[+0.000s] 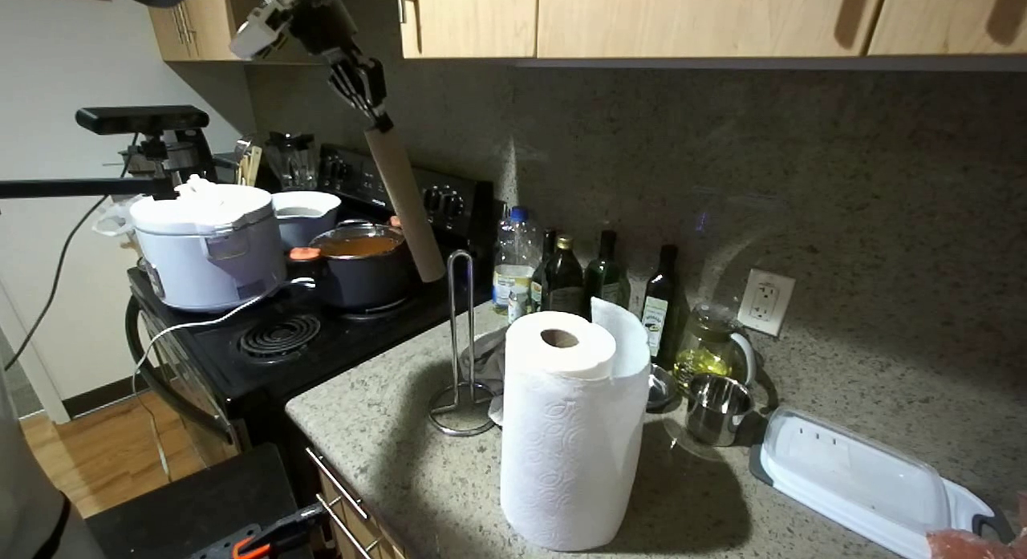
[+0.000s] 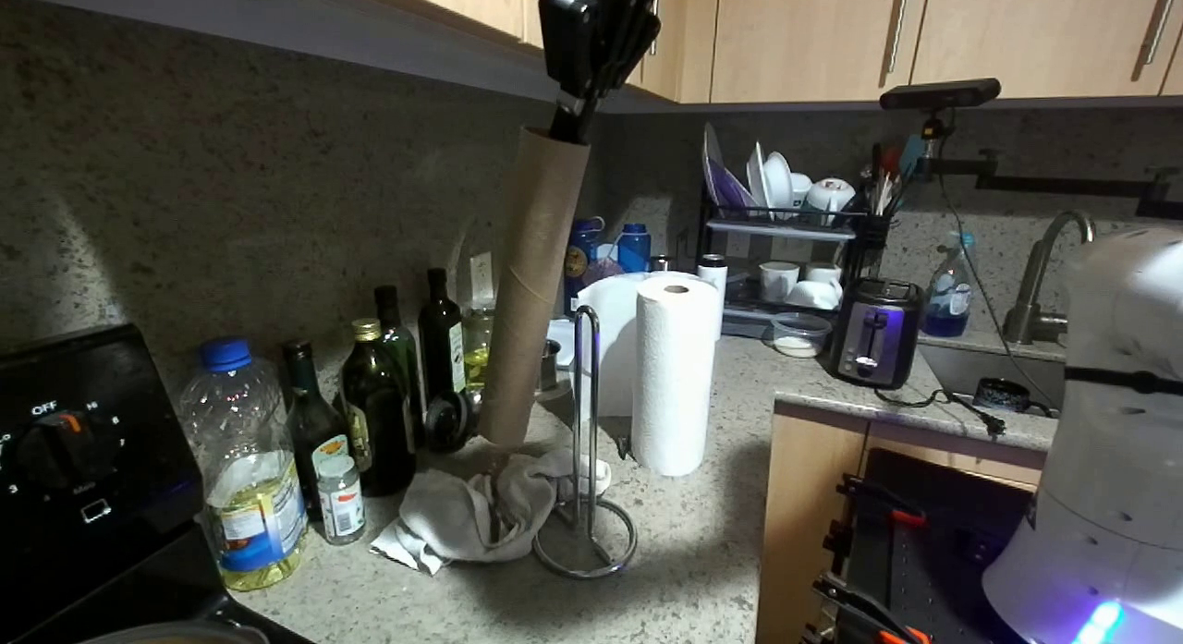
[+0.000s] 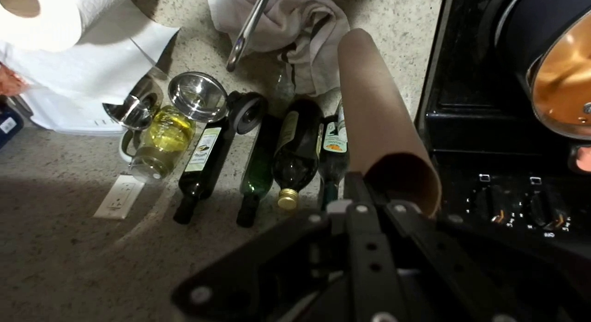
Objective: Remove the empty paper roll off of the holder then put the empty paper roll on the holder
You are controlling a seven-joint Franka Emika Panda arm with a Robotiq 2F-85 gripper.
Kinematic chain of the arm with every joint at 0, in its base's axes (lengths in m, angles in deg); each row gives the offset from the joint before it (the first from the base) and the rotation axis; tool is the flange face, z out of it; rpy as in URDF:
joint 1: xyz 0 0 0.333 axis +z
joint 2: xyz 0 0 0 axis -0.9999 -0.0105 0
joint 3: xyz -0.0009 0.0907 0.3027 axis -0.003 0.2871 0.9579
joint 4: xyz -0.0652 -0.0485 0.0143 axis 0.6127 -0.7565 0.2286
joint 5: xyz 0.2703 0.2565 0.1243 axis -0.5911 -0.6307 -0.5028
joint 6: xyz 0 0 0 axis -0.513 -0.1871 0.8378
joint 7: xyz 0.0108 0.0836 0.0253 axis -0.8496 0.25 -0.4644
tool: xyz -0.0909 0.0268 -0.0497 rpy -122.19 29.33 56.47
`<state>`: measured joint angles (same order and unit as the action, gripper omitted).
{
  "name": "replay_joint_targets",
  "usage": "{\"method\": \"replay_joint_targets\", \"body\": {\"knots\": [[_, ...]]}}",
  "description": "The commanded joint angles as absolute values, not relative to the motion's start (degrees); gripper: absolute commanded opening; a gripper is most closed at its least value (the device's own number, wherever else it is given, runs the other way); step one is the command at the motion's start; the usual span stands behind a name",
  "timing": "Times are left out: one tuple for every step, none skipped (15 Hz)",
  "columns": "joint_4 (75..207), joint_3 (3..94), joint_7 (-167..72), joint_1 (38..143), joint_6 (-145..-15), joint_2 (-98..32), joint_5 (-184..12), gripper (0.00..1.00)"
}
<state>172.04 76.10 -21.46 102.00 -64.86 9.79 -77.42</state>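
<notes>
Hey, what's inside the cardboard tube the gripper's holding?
One finger of the gripper appears tucked into the upper end of the cardboard tube. Deeper in, it's dark shadow, so I can't see what's there.

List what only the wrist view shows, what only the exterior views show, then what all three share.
Wrist view only: the inside of the empty paper roll, through its upper end.
Both exterior views only: the upper cabinets and the white robot body.
All: the roll's outside, the hand, the holder, the white towel roll and the gold-capped bottle.
</notes>
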Motion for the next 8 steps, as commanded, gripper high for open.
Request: {"method": "replay_joint_targets", "body": {"knots": [[171.26, 77.76, -19.65, 99.97, -61.62, 13.05, -75.7, 0.0], [171.16, 77.96, -19.39, 99.7, -61.34, 13.62, -75.35, 0.0], [171.12, 78.05, -19.21, 99.51, -61.09, 14.34, -75.12, 0.0], [170.85, 78.33, -19.07, 99.27, -60.84, 14.84, -74.79, 0.0], [170.84, 78.36, -19.27, 99.15, -60.77, 15.5, -74.67, 0.0], [170.4, 78.64, -19.22, 98.87, -60.46, 15.91, -74.54, 0.0], [170.19, 78.89, -19.27, 98.57, -60.32, 16.33, -74.44, 0.0], [169.86, 79.13, -19.32, 98.31, -60.01, 16.67, -74.43, 0.0]]}}
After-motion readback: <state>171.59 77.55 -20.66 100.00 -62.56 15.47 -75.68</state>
